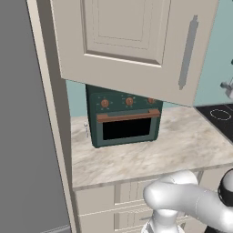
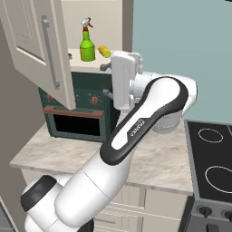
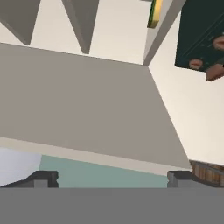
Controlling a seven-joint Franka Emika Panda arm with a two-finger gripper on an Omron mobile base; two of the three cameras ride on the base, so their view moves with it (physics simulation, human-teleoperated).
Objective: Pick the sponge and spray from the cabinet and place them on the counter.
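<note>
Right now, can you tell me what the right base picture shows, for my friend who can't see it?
A white robot arm with dark joints reaches up toward an open beige wall cabinet, where a slim green spray bottle with a red top stands beside a small green-and-yellow sponge. Below sit a dark green oven and a marbled stone counter.

we see the cabinet door (image 2: 38,50) swung open leftward, the shelf front open to the spray (image 2: 87,44) and sponge (image 2: 104,51), while the oven (image 2: 74,111) crowds the surface (image 2: 54,156) beneath.
</note>
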